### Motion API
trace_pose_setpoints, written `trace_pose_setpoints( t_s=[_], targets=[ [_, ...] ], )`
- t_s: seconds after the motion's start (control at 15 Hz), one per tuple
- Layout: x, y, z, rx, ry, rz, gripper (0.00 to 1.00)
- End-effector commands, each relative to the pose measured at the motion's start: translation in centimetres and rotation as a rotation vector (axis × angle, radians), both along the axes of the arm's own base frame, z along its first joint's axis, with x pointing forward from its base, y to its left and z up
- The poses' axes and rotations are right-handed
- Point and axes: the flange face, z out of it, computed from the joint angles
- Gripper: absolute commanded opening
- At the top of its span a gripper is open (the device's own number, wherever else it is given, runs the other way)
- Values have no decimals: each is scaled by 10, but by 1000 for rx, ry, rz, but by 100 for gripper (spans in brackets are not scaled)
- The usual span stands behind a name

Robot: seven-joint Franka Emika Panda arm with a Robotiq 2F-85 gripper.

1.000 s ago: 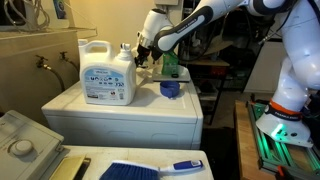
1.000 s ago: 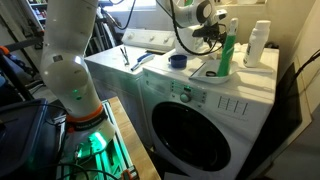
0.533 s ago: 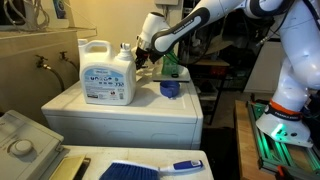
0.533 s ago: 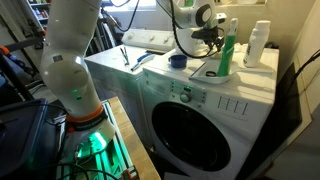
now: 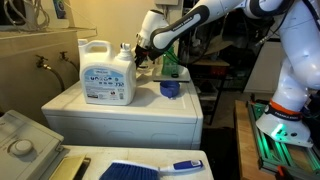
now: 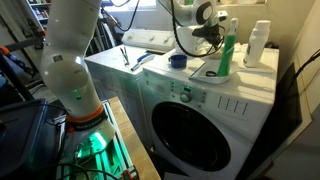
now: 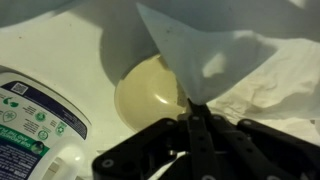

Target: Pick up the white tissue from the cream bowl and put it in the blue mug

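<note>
Laundry nook with a beige wall behind, and the flat white top of a front-loading washing machine (image 5: 150,108) as the work surface. In an exterior view, large white plastic detergent jug (image 5: 107,73) upright toward the left edge of that top as seen there. Squat dark-blue mug (image 5: 171,89) upright near the right edge. Slim green bottle (image 5: 170,62) just behind the mug, toward the far right corner. Black two-finger gripper (image 5: 143,56) hanging above the far edge between jug and bottle, apart from the mug. Off the top, low in that view, flat blue-handled brush (image 5: 150,168) lying on a lower surface.

Seen from the wrist, gripper entering from the bottom edge, fingers pressed together and pinching a fold of the crumpled white paper tissue (image 7: 225,55). Tissue fanned out above and to the right of the fingertips, partly covering the round shallow cream bowl (image 7: 148,95) beneath. Cannot tell whether fully lifted clear of the bowl or touching it at the rim. Bowl resting on the white top, just beside the jug's printed label.

From the opposite side, in an exterior view, round dark glass door (image 6: 190,125) below the front edge. Mug empty-looking, near the top's left end and apart from the gripper. Tissue visible at the gripper in this view.
</note>
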Motion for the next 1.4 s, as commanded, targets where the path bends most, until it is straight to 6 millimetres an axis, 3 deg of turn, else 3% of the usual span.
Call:
trace_pose_setpoints(
  t_s=[0.0,0.07,0.33,0.53,0.73,1.13,1.33],
  targets=[
    [-2,-7,10,21,19,-14,0],
    [-3,-8,15,32,10,-16,2],
    [-19,-23,73,69,-101,-6,3],
    [-50,-24,105,52,-102,112,2],
    [-91,-19,114,79,-30,246,2],
    [-180,-42,133,106,40,323,2],
    [-210,-32,131,130,83,353,2]
  ],
)
